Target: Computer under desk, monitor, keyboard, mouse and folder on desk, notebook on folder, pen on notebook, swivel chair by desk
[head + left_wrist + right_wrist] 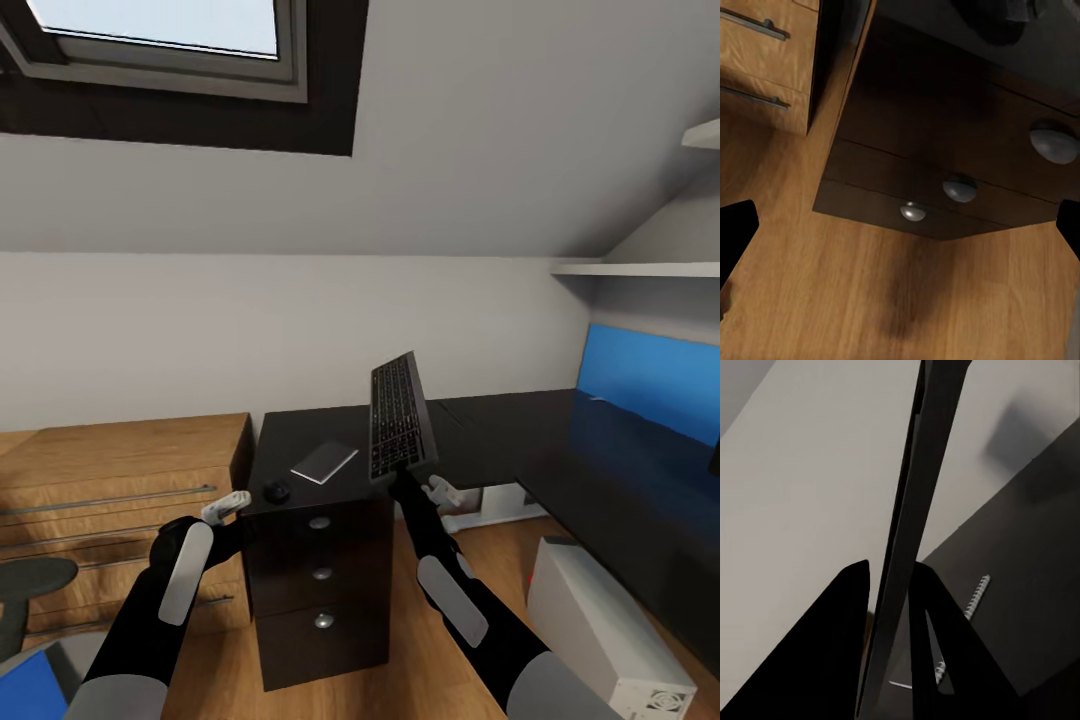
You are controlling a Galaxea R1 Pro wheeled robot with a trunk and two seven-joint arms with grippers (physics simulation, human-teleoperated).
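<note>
keyboard (401, 418) upright in right hand (412, 482)

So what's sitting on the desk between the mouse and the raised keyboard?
The notebook lies on the desk between the mouse and the keyboard, in the head view.

The dark desk (945, 97) has drawers, one after another. Each drawer has a round silver knob (1054, 144). There are three knobs in a row. One looks big and close, the next one (960, 189) is smaller, and the last one (913, 212) is smallest. Beside the desk stands a light wooden chest (765, 60) with long grey bar handles (754, 24). The floor (885, 292) is brown wood, with a dark shadow on it. Two black fingertips (735, 240) of the left gripper (904, 236) poke in at the edges, far apart.
</note>
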